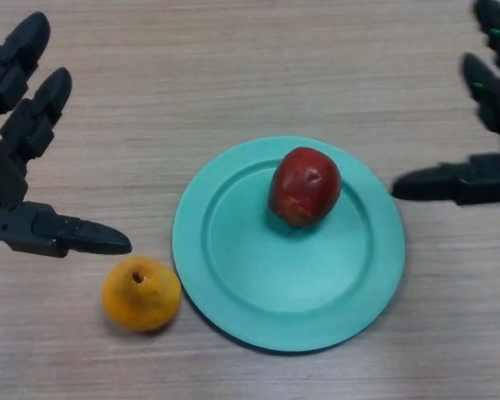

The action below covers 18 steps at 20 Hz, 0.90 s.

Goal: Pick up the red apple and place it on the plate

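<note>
Head view: the red apple (305, 186) rests on the teal plate (233, 275), in its upper half, right of centre. A yellow-orange fruit (141, 293) lies on the wooden bench (233, 67) just beside the plate's lower left rim. Left hand (8, 179) at the left edge, fingers spread and released, holding nothing. Right hand (483, 177) at the right edge, fingers likewise released, clear of the plate. No legible writing on any item.
</note>
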Each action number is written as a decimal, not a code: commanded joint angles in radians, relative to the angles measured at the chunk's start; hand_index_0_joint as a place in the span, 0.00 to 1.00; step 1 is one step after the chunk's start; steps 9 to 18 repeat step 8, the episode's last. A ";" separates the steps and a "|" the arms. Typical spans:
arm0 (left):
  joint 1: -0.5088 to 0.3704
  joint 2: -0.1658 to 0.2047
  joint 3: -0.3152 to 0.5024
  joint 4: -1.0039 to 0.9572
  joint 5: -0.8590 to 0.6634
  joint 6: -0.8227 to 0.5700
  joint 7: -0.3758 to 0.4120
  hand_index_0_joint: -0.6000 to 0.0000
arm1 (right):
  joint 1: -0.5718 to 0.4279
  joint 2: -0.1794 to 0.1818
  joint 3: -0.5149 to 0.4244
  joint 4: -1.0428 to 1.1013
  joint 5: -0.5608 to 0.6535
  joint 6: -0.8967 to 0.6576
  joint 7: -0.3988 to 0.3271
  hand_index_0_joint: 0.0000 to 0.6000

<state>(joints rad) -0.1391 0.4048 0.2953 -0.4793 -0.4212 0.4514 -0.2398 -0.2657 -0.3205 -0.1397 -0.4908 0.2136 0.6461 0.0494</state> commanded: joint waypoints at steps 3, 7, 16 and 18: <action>-0.046 0.050 0.089 -0.038 0.000 -0.107 0.002 1.00 | 0.005 -0.047 -0.045 -0.141 -0.018 -0.098 0.046 0.00; -0.051 0.034 0.056 -0.055 0.020 -0.088 0.017 1.00 | -0.018 -0.006 -0.001 -0.165 0.033 -0.101 0.038 0.00; -0.056 0.034 0.056 -0.065 0.023 -0.080 0.022 1.00 | -0.029 -0.003 0.003 -0.162 0.029 -0.120 0.037 0.00; -0.056 0.034 0.056 -0.065 0.023 -0.080 0.022 1.00 | -0.029 -0.003 0.003 -0.162 0.029 -0.120 0.037 0.00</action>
